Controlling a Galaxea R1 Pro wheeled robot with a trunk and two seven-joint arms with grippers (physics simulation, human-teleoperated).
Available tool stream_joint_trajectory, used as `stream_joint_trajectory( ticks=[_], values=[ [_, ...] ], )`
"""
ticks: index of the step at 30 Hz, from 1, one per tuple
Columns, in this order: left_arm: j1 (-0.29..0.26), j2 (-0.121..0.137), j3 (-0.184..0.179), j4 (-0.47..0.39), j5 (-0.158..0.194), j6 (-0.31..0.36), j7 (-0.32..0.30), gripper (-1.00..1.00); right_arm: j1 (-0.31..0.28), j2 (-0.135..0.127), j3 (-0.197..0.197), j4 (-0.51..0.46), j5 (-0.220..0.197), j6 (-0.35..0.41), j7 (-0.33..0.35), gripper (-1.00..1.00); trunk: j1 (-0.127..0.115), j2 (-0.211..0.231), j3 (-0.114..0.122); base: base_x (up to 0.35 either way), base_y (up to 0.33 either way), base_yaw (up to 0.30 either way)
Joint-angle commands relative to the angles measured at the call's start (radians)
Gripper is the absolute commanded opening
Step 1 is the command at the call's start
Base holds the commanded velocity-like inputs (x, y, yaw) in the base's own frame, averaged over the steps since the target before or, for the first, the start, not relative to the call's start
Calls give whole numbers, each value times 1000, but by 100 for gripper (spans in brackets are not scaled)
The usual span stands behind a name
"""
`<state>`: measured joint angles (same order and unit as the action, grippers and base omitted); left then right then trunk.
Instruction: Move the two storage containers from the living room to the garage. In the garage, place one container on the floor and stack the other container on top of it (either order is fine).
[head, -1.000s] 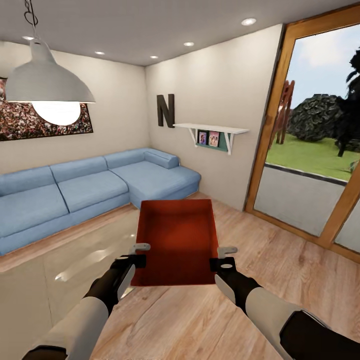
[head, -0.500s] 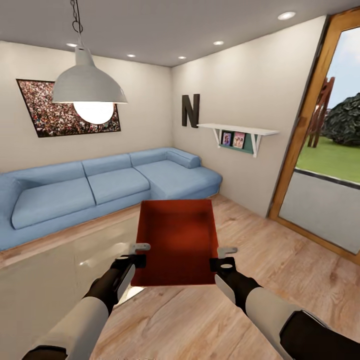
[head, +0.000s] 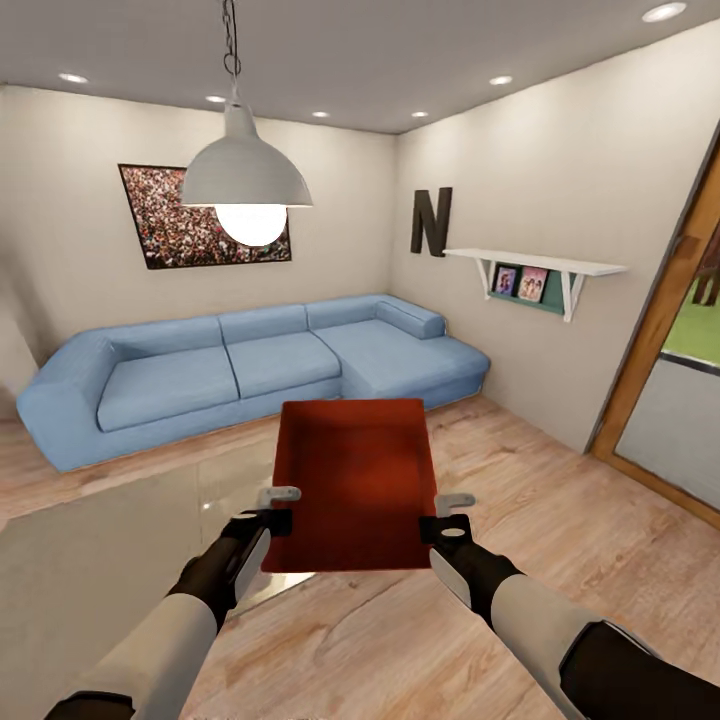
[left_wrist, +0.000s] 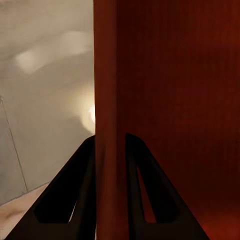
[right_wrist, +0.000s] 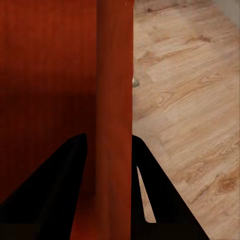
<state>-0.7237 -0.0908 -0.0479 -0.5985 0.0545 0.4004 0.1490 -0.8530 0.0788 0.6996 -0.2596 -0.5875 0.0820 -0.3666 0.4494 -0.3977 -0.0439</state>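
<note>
1. Our left tool (head: 278, 508) pinches the left wall of the storage container (head: 350, 480); in the left wrist view its fingers (left_wrist: 82, 170) straddle that wall (left_wrist: 107, 100).
2. Our right tool (head: 448, 513) pinches the right wall likewise, one finger inside the bin and one outside, as the right wrist view shows (right_wrist: 115, 100).
3. The container hangs level between both arms, in front of us, above the wood-plank floor (head: 560, 540), open side up and empty.
4. Beyond it, on the far side, stands the blue sofa (head: 250, 365); a pale, glossy coffee table (head: 90, 560) lies near left, a glass door (head: 680, 400) at right.
5. We judge the task early: one container is lifted but we are in the living room; the garage carry, the second bin and the stacking remain.
6. The sole readable writing is a dark letter "N" (head: 430, 222) on the right wall, near a shelf (head: 535, 265).
</note>
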Motion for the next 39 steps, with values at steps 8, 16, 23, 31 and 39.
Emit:
stream_joint_trajectory(
  ticks=[8, 16, 23, 31, 39],
  values=[
    [-2, 0, 0, 0, 7, 6, 11, -100, -1, -1, -22, -4, 31, 7, -21, -100, 1, -2, -2, 0, 0, 300],
    [-2, 0, 1, 0, 7, 6, 10, -100, -1, -1, -22, -4, 31, 7, -21, -100, 1, -2, -2, 0, 0, 300],
    [-1, 0, 2, 0, 7, 8, 8, -100, -1, -1, -22, -4, 31, 7, -21, -100, 1, -2, -2, 0, 0, 300],
    [-1, 0, 4, 0, 7, 8, 8, -100, -1, -1, -22, -4, 31, 7, -21, -100, 1, -2, -2, 0, 0, 300],
    [-1, 0, 3, 0, 7, 8, 7, -100, -1, -1, -22, -4, 31, 7, -21, -100, 1, -2, -2, 0, 0, 300]
  ],
)
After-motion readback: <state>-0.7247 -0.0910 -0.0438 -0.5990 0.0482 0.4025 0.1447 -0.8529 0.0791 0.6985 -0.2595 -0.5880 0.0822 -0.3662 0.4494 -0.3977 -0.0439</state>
